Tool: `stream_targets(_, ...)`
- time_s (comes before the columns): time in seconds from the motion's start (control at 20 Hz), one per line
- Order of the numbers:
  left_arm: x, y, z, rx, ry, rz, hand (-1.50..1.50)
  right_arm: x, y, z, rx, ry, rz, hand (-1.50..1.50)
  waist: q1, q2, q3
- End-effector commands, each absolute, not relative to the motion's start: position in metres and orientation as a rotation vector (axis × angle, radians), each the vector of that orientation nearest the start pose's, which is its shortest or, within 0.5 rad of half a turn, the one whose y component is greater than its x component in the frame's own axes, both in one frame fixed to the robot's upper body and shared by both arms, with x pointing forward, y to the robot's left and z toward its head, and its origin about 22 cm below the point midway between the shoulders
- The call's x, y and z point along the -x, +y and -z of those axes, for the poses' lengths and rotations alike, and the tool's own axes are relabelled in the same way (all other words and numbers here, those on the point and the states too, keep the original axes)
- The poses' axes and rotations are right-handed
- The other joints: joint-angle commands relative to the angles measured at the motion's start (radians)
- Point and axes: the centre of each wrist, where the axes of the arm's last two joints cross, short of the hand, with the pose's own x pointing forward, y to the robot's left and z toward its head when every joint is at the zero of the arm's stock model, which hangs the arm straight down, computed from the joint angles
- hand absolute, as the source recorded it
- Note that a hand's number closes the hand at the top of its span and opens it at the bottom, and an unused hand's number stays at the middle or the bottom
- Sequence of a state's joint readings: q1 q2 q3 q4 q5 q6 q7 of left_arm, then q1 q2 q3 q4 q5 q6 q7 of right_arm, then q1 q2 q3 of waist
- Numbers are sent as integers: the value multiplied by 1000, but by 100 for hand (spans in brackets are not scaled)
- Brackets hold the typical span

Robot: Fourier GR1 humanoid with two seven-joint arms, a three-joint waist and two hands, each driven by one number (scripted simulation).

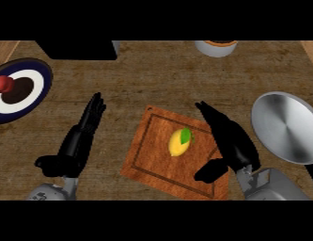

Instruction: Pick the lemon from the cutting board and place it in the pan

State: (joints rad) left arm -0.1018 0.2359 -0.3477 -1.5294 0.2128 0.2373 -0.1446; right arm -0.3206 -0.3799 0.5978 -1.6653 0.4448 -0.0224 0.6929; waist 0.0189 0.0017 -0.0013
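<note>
One lemon (179, 141), yellow with a green leaf at its top end, lies roughly centred on one wooden cutting board (160, 162). Board sits tilted on the worktop (152, 75), with a groove running inside its border. Lemon is untouched; nothing grips it.

One pan (288, 127), silvery and round, sits right of the board, its dark handle running off toward the lower right. Nothing in the pan.

Two robot hands in view. Right robot hand (230, 141) lies over the board's right edge, between lemon and pan, fingers straight and pointing up-left, thumb sticking out lower left over the board. It is just beside the lemon, not touching as far as I can tell. Left robot hand (79, 139) is on the worktop left of the board, well apart from the lemon, fingers straight and together pointing up, thumb out to the left. Holding nothing.

One round plate (10, 92) at far left, dark blue rim, white ring, dark centre, with one small red item (1, 84) on it; can't tell what it is. One grey cup-like container (215, 47) at the top edge, cut off. One black block (75, 49) at top left, also cut off.

No readable writing, labels or brands anywhere.
</note>
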Motion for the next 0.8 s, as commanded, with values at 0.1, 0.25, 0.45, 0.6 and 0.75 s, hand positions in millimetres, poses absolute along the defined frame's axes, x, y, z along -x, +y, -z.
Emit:
stream_targets(0.1,-248,207,-24,67,-1703,161,0,-281,-118,-41,580,-1047,-1116,-150,-1,0,1)
stream_targets(0.25,-249,218,-3,65,-1690,126,0,-284,-102,-48,569,-1047,-1109,-150,-13,-1,1)
stream_targets(0.45,-255,209,-21,65,-1707,132,0,-270,-92,-41,558,-1041,-1088,-150,-16,-2,1)
stream_targets(0.6,-238,218,5,69,-1695,131,0,-272,-92,-49,584,-1021,-1073,-150,-16,-2,1)
stream_targets(0.75,-244,212,1,46,-1696,112,0,-280,-109,-34,588,-1031,-1047,-150,-17,-2,1)
